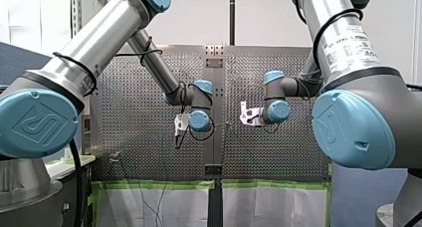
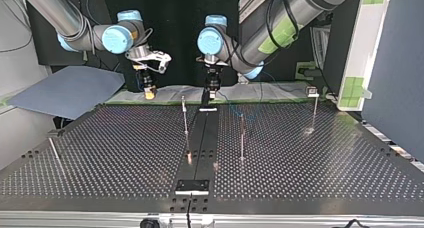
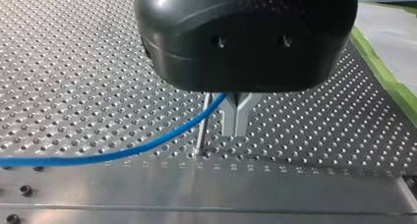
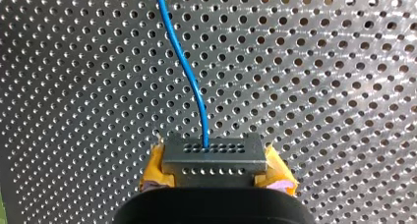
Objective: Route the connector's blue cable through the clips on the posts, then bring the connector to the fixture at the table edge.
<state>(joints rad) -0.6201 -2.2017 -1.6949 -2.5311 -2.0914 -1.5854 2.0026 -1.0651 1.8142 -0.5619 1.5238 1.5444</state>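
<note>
- Right gripper (image 4: 216, 172), in its wrist view, pinches the connector (image 4: 214, 155) between yellow pads (image 4: 153, 170); the cable (image 4: 187, 71) runs ahead over the table (image 4: 319, 62).
- Left wrist view: left gripper (image 3: 236, 128) has its metal fingers (image 3: 228, 121) pressed together on the cable, just beside a post (image 3: 201, 128).
- Top view: both grippers hang at the far edge; no cable shows strung on the posts (image 2: 185, 120), and the fixture (image 2: 192, 186) at the near edge is well apart.
- Front view: both arms reach mid-table; routing seems hardly begun, delivery is left.
</note>
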